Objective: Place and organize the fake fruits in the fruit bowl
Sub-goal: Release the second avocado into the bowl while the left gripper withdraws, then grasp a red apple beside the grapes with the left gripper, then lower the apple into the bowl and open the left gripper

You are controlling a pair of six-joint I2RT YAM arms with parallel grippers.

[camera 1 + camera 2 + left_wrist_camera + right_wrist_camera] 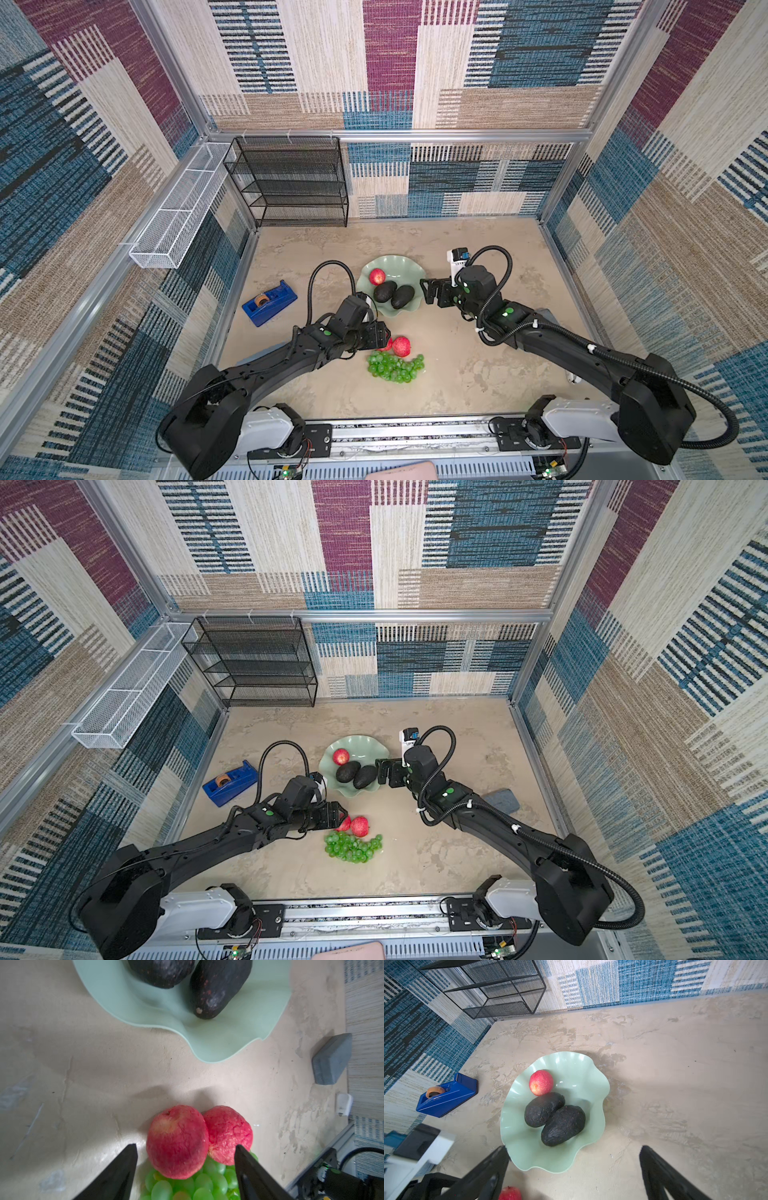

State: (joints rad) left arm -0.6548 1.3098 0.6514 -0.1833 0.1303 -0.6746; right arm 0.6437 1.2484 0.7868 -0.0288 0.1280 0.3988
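The mint-green fruit bowl [399, 264] [361, 746] stands mid-table. In it lie one red fruit [377, 276] [540, 1082] and two dark avocados [385, 291] [402, 296] side by side. Two more red fruits [401, 346] [177, 1142] [228, 1132] touch each other on the table, resting against a bunch of green grapes [395, 368] [187, 1186]. My left gripper [383, 334] [185, 1147] is open, its fingers either side of the nearer red fruit with gaps. Open wide and empty, my right gripper [430, 293] [574, 1148] hovers at the bowl's right edge.
A blue tape dispenser [269, 302] sits left of the bowl. A black mesh shelf [291, 183] stands at the back left, and a white wire basket [178, 212] hangs on the left wall. A grey block [503, 801] lies by the right arm.
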